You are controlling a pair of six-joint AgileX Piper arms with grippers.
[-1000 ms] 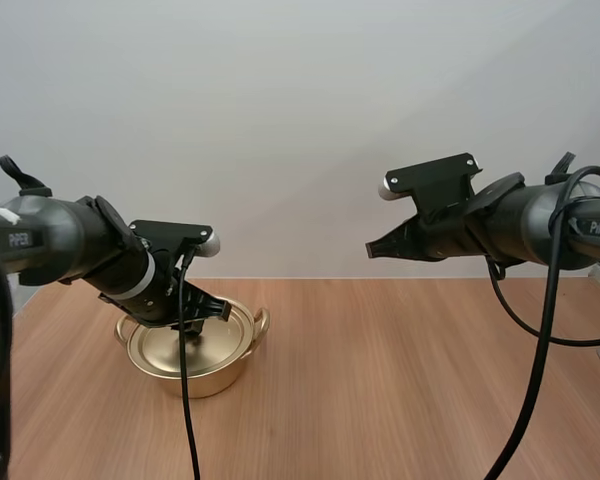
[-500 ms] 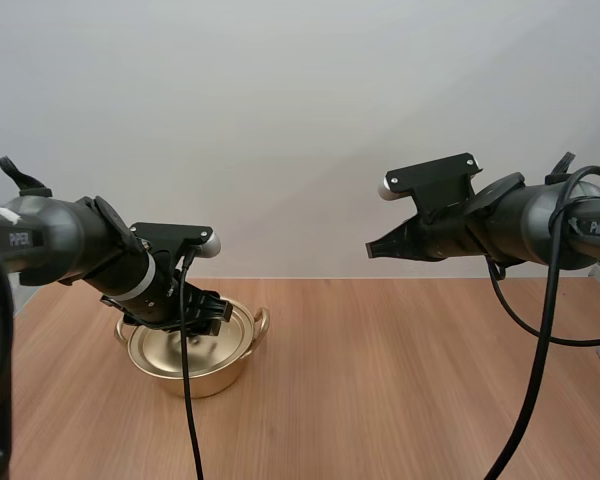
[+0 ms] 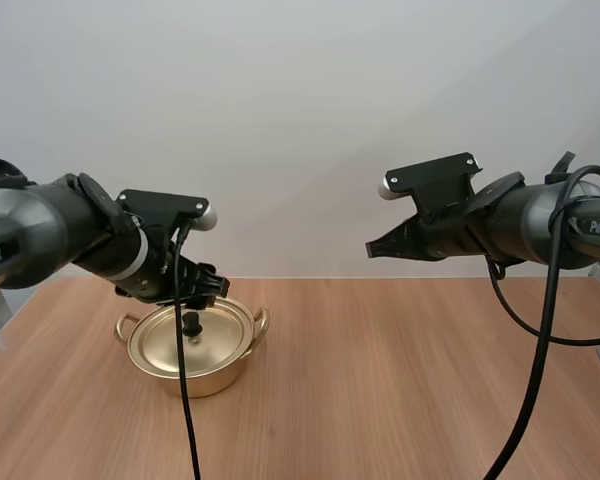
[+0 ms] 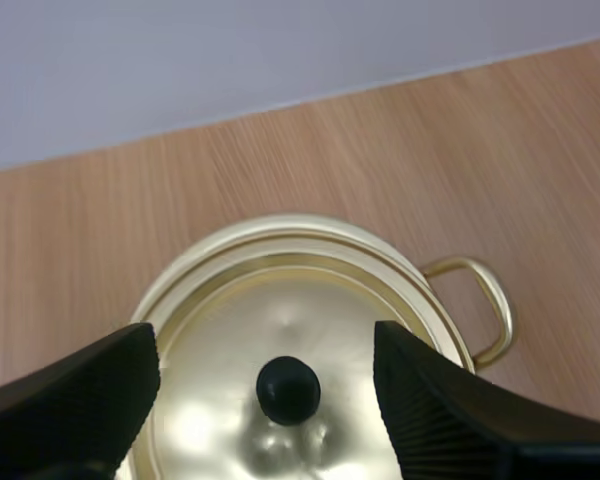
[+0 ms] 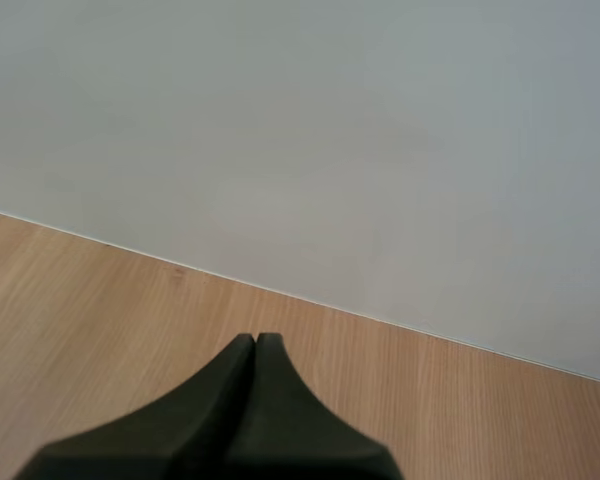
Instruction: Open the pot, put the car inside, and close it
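The left gripper (image 3: 202, 285) has lifted off the golden pot (image 3: 185, 378), which stands left of centre on the wooden table (image 3: 410, 390). Half a second ago the gripper was pressed low over the lid (image 3: 222, 335). Now its fingers are spread wide and hold nothing, one to each side of the black knob (image 4: 287, 389) and just above it. The knob has come into plain sight in the high view. The lid sits flat on the pot's rim, so the pot is closed. This looks either like a closing just finished or like a grip on the knob let go. Whether the car is already under the lid cannot be told.

The right gripper (image 3: 372, 249) has not moved in the past second. It hangs high over the right side of the table, well apart from the pot, with its fingers pressed together as one empty wedge. Nothing stands between the left gripper and the knob, and the pot's right side handle (image 4: 483, 300) is clear of both fingers.
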